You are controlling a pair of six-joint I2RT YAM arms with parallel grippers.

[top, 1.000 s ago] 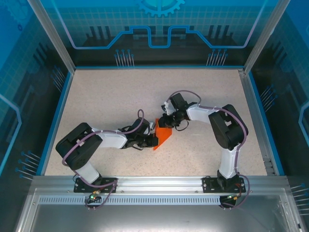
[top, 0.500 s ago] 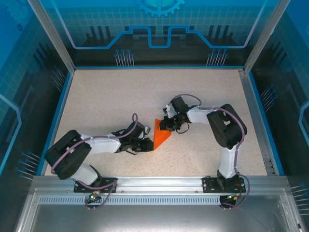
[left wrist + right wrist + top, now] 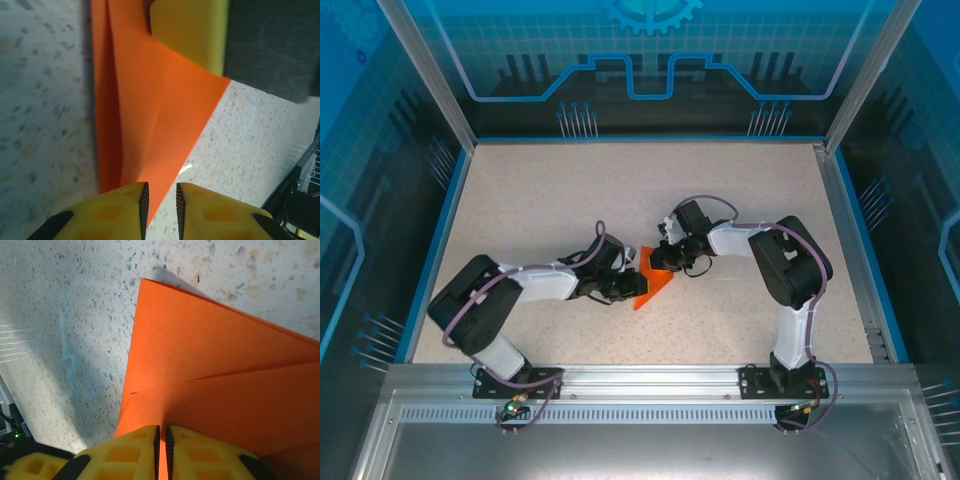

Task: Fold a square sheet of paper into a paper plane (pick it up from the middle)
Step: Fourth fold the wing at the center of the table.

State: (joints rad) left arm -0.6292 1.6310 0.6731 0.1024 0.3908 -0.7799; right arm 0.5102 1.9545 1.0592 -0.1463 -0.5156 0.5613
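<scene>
The orange sheet of paper (image 3: 655,285) lies near the middle of the speckled bench (image 3: 570,190), folded into a pointed shape, and both arms reach in to it from either side.

The left pincer (image 3: 628,288) is at the sheet's left edge. From the left wrist, the paper (image 3: 150,110) shows a long crease running away from the camera, with one layer lapped over another. Its near corner ends right at the inner edge of one yellow fingertip. This pincer (image 3: 160,207) stands narrowly parted, with bare bench showing through the gap, so it grips nothing.

The right pincer (image 3: 670,264) sits on the far right part of the sheet. From the right wrist, its fingers (image 3: 161,445) are pressed nearly together, and the paper (image 3: 210,375) runs into the thin slit between them. It seems to be pinching the sheet there, though the contact itself is hard to see. One of its yellow fingers (image 3: 187,32) rests on the paper's far end in the left wrist view.
</scene>
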